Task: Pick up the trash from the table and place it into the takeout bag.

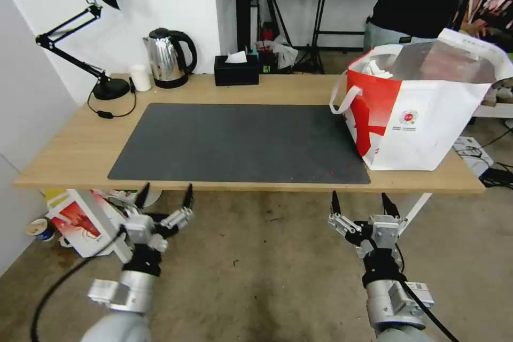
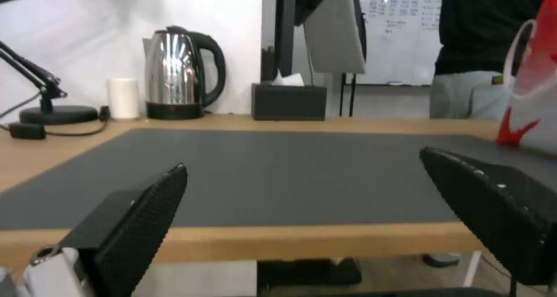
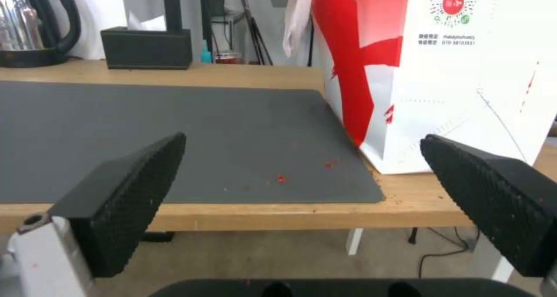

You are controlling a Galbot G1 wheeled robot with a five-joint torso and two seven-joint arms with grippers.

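Both hands were held off the near edge of the bench [image 1: 69, 155], over the floor and clear of the work surface. The left hand [image 1: 164, 193] had its fingers spread apart and held nothing; the right hand [image 1: 360, 203] was likewise spread and empty.

The takeout bag [image 1: 427, 117] stood upright at the right end of the bench, its near corner resting on the bare wood beside the dark grey mat [image 1: 235, 141], mouth open. White items were visible inside near the rim; their identity could not be confirmed. No bowl or drink cup lay on the mat or on the bare wood. A few small red scraps [image 3: 281, 179] lay on the mat near the bag's base.

In judgement, the placing stage appeared complete or nearly so, with the right arm at rest and the left moving. Any further move would call for confirming nothing was left, the scraps being too small for these fingers.

The bag stood ahead of the right hand, slightly to its right and above its level, well apart from the left hand.
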